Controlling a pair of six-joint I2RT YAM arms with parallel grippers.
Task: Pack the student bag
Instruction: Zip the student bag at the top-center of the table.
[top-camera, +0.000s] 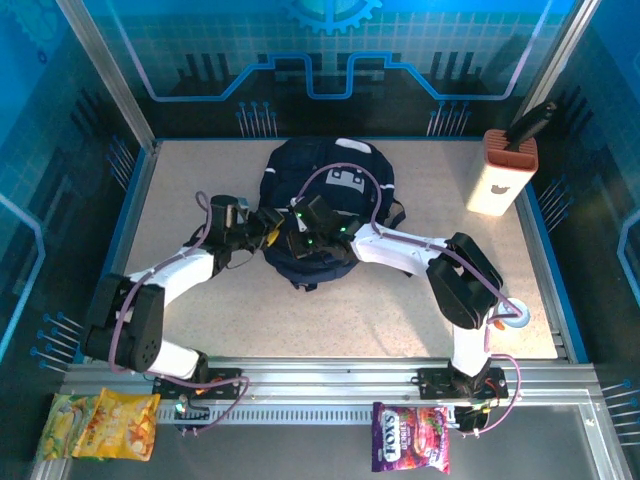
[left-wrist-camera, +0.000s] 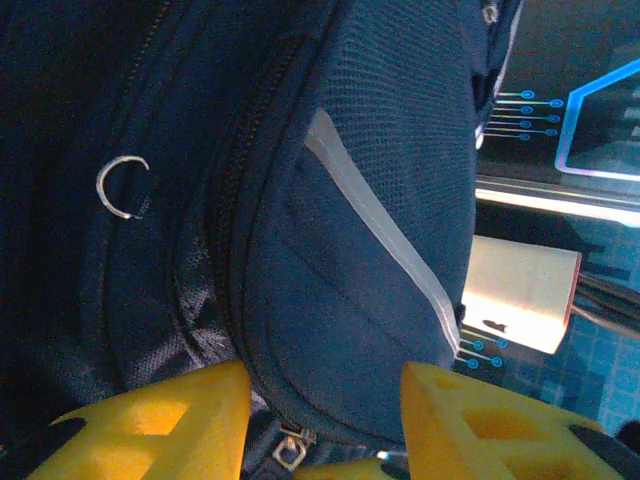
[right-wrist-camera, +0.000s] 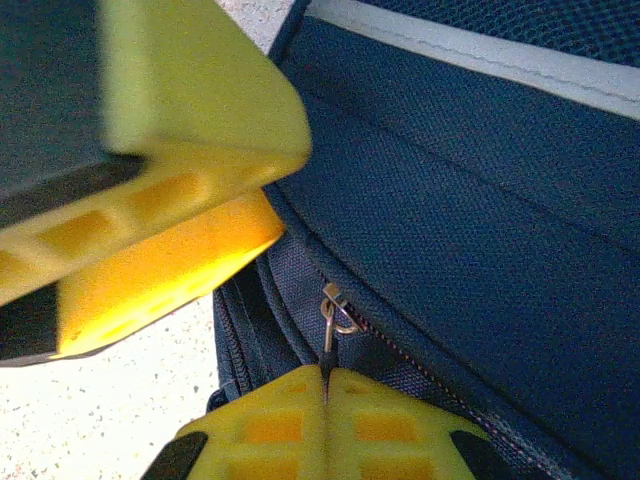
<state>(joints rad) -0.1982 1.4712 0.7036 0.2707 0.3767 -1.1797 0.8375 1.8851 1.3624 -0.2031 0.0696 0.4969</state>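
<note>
The student bag (top-camera: 325, 195), dark navy with a pale stripe, lies in the middle of the table. My right gripper (right-wrist-camera: 327, 378) is at its near left edge, shut on the thin pull of a metal zipper slider (right-wrist-camera: 336, 308). The pull runs straight down into the closed yellow fingers. My left gripper (left-wrist-camera: 325, 425) comes in from the bag's left side with its yellow fingers (left-wrist-camera: 160, 420) apart. They straddle the rounded bulge of a bag pocket (left-wrist-camera: 350, 300), with the same zipper slider (left-wrist-camera: 290, 450) low between them. Its fingers also show in the right wrist view (right-wrist-camera: 170, 250), just above the held zipper.
A white and orange box (top-camera: 500, 180) with a dark handle sticking out stands at the back right. In front of the near rail lie a yellow snack bag (top-camera: 100, 425) and a purple snack bag (top-camera: 410, 437). Dark and blue patterned panels enclose the table.
</note>
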